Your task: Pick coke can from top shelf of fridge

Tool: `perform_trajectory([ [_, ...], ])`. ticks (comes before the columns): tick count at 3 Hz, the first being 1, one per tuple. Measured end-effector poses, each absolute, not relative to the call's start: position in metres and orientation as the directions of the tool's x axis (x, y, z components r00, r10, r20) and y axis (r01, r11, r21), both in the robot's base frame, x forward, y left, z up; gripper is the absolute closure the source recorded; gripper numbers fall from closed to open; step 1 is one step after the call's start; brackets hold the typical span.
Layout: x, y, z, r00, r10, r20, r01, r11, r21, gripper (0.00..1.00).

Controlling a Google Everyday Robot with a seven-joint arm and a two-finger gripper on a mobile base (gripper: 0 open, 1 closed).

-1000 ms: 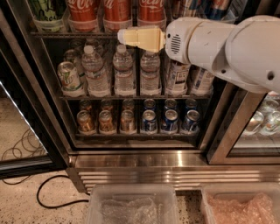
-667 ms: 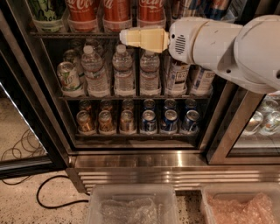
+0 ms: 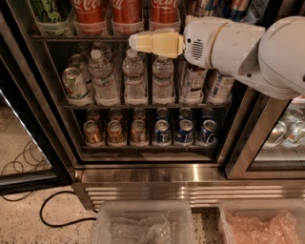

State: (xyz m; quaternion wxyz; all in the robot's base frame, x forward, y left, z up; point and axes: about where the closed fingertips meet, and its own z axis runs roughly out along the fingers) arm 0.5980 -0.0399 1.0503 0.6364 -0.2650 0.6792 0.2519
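Note:
Three red coke cans (image 3: 126, 14) stand in clear trays on the top shelf (image 3: 81, 37) of the fridge (image 3: 143, 174), cut off by the top edge of the view. My gripper (image 3: 133, 42) is cream-coloured and points left from the white arm (image 3: 248, 52). It hangs in front of the top shelf's front edge, just below the middle and right coke cans. It holds nothing that I can see.
A green-and-white can (image 3: 50, 16) stands left of the coke cans. Water bottles (image 3: 134, 78) and other drinks fill the middle rack, with small gold and blue cans (image 3: 162, 132) below. Two clear bins (image 3: 143, 224) of plastic wrap sit on the floor, and a black cable (image 3: 57, 214) lies at the left.
The gripper stays in almost the same place in front of the top shelf's edge. The white arm behind it has shifted slightly to the right.

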Motion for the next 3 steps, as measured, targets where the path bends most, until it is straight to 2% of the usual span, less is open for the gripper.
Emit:
perform_trajectory([
  [2,0.614,-0.040,1.055,0.008,-0.101,-0.995,-0.706,0.704,-0.077,0.00],
  [3,0.621,-0.045,1.049,-0.012,-0.170,-0.985,-0.682,0.722,-0.116,0.00],
])
